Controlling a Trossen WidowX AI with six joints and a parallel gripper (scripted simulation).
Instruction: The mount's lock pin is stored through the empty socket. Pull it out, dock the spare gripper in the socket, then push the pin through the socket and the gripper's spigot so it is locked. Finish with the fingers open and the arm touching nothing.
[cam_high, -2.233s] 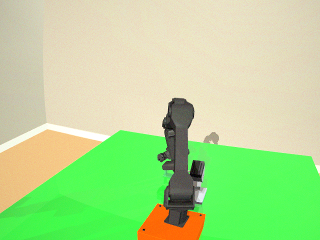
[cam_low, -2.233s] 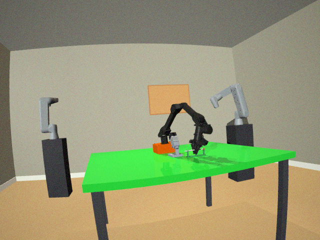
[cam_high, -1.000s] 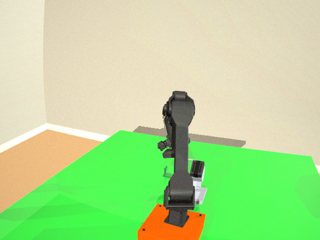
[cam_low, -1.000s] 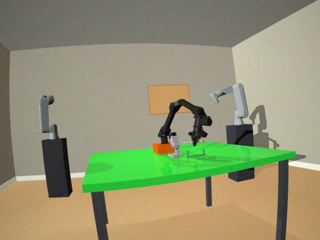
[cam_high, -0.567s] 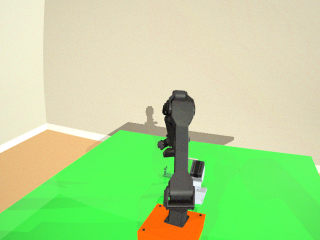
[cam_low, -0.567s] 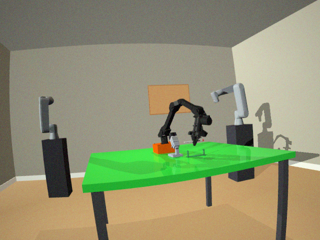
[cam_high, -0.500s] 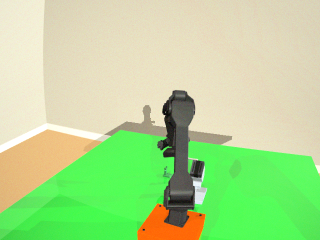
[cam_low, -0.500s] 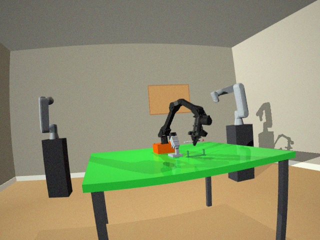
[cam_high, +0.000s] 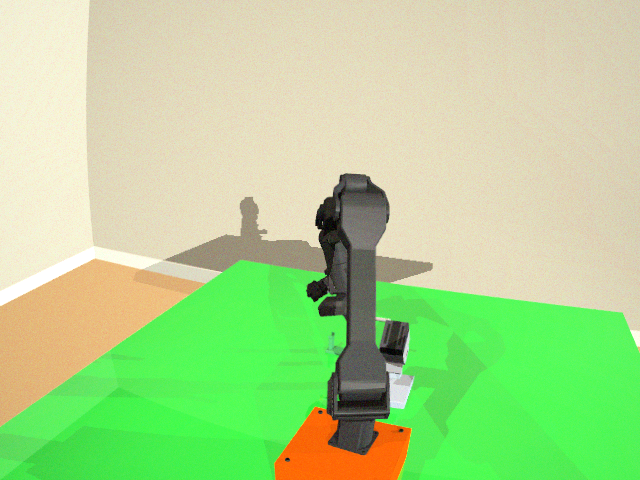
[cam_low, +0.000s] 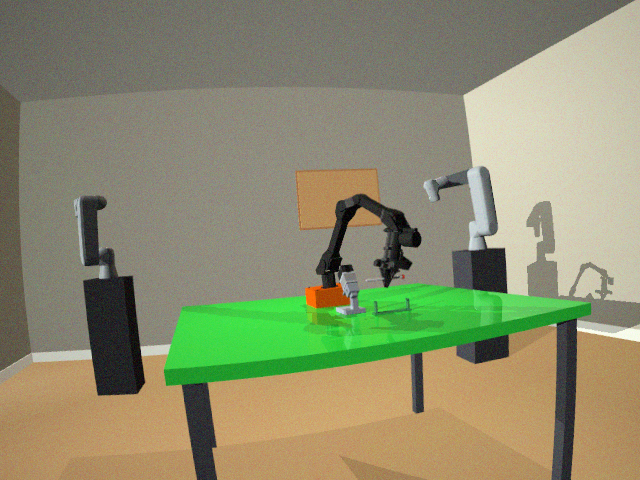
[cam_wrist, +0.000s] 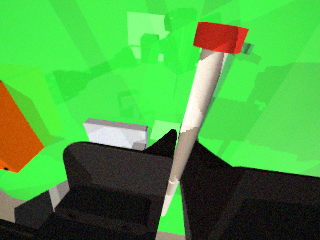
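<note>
The lock pin (cam_low: 376, 280) (cam_wrist: 198, 105) is a pale rod with a red head (cam_low: 402, 276) (cam_wrist: 220, 38). My gripper (cam_low: 386, 282) (cam_wrist: 176, 135) is shut on the pin and holds it roughly level above the table; in the top view the arm hides the fingertips. The light grey mount (cam_low: 349, 285) leans on its base plate (cam_high: 401, 391) (cam_low: 350, 310) (cam_wrist: 117, 135). A dark block (cam_high: 394, 339) (cam_low: 346, 268), apparently the spare gripper, sits at the mount's upper end. The pin is clear of the mount. Whether the block is fully seated, and the socket's pin holes, cannot be made out.
A low grey-green rack (cam_low: 392, 311) with two upright posts stands beside the mount, below my gripper; one post (cam_high: 331, 341) shows left of the arm in the top view. The arm's orange base block (cam_high: 343, 449) (cam_low: 324, 297) (cam_wrist: 17, 132) is close to the mount.
</note>
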